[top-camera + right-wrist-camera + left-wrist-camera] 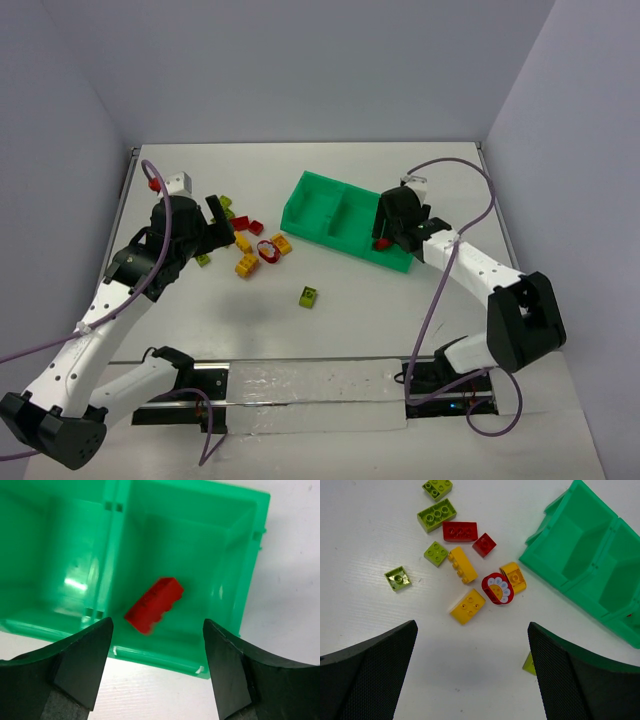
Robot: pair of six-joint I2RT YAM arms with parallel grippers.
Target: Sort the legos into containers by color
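Observation:
The green tray (pixel 300 215) lies at the back centre, with three compartments side by side. My right gripper (pixel 157 630) is open above its right-hand compartment, where one red brick (pixel 154 604) shows slightly blurred; the gripper also shows in the top view (pixel 384 238). My left gripper (pixel 472 630) is open and empty, just short of the loose legos. Among them are a yellow brick (pixel 467 606), a red rounded piece (pixel 497 588) with a flower on it, a yellow arch (pixel 513 576), a red brick (pixel 460 531) and several olive-green bricks (pixel 436 515). The other two compartments (pixel 580 555) look empty.
A lone olive-green brick (pixel 309 296) lies apart from the cluster, in front of the tray; it also peeks out beside my left gripper's right finger (pixel 530 664). Grey walls close the table on three sides. Purple cables (pixel 445 290) trail from both arms.

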